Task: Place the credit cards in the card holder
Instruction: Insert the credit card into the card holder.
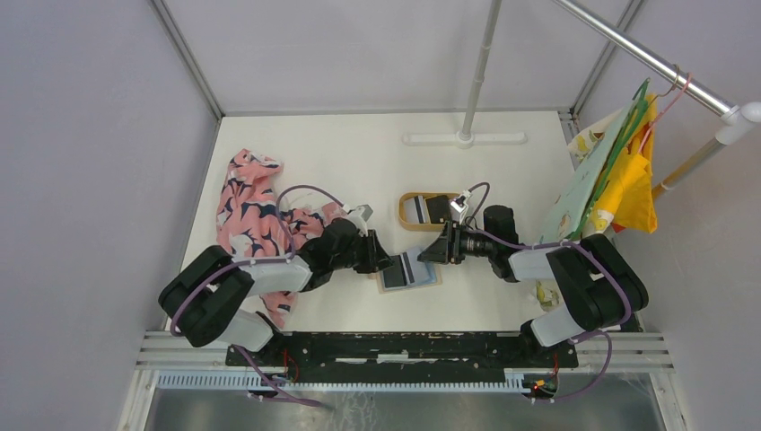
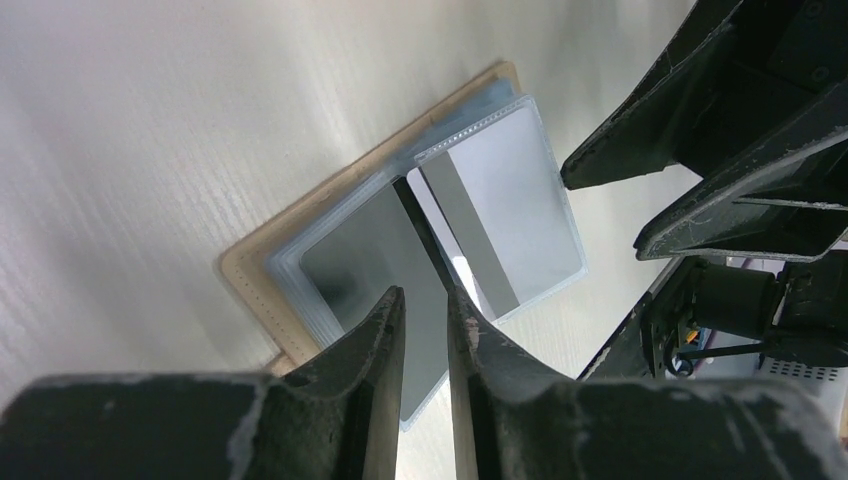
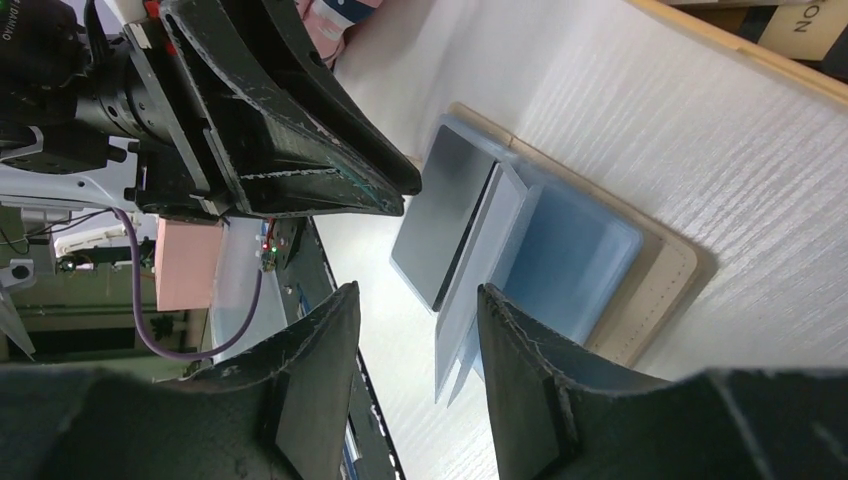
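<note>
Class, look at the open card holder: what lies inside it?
A dark grey card and a pale striped card lie among its clear sleeves; the lower sleeves' contents are covered.

Overhead view is bright and even, the white table (image 1: 359,153) nearly washed out, shadows faint and soft. Left wrist: light pours in from the upper left, there's a white glint on the card holder (image 2: 380,230) at mid-frame, and the left gripper's fingers (image 2: 360,400) sit blurred along the bottom. Right wrist: the right gripper's fingers (image 3: 520,390) are blurred too, the left side is dim, and a soft shadow runs along the holder's right edge.
</note>
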